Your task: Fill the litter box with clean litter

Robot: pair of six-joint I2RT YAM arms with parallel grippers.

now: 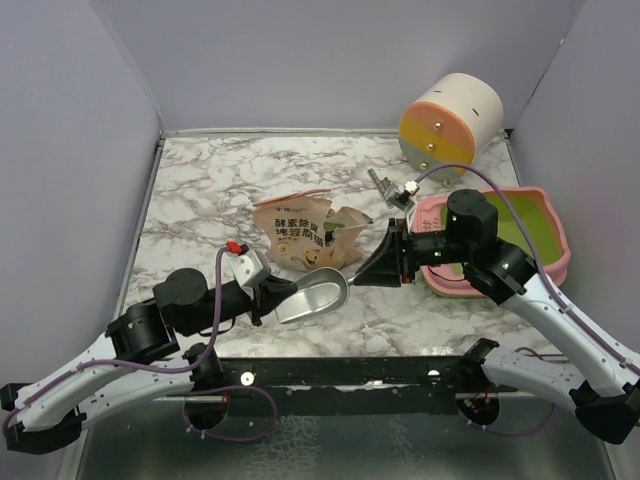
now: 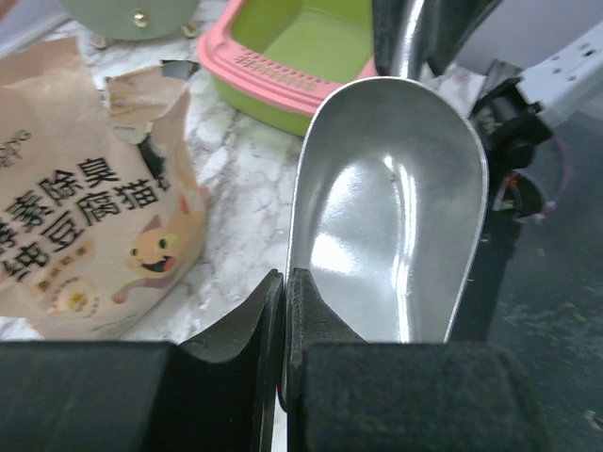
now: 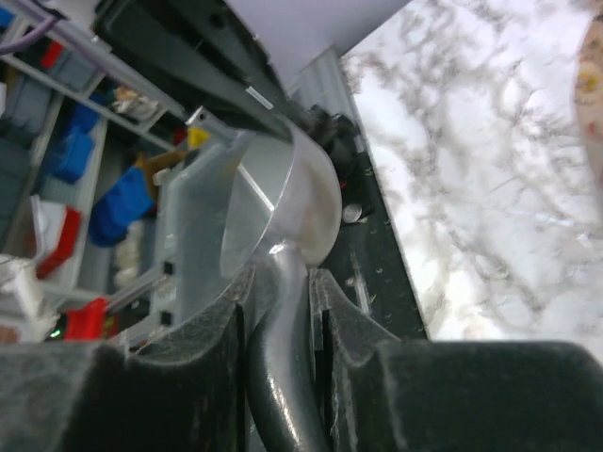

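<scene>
Black pads of the left gripper (image 2: 285, 311) fill the bottom of its wrist view, pinched tight on the near rim of the metal scoop (image 2: 391, 207). Widening out: the litter box (image 1: 430, 213) sits on the right side of the table (image 1: 200, 190), just behind the right arm's wrist. Its green inside is bare, with no clean litter showing. The tan bag (image 1: 295, 232) sits mid-table, torn mouth turned toward the box, just beyond the scoop. Now the scoop itself: it lies between the two arms, long axis running left to right, wide end at the left arm and handle (image 3: 278, 377) pointing at the box. The right gripper (image 3: 283, 282) has that handle between its jaws, pads hugging both sides, and that looks like a grip. So the right arm is the nearer one to the box. The left wrist view shows the scoop empty. The right wrist and top views show the handle seated, and no view shows inside the bag.
</scene>
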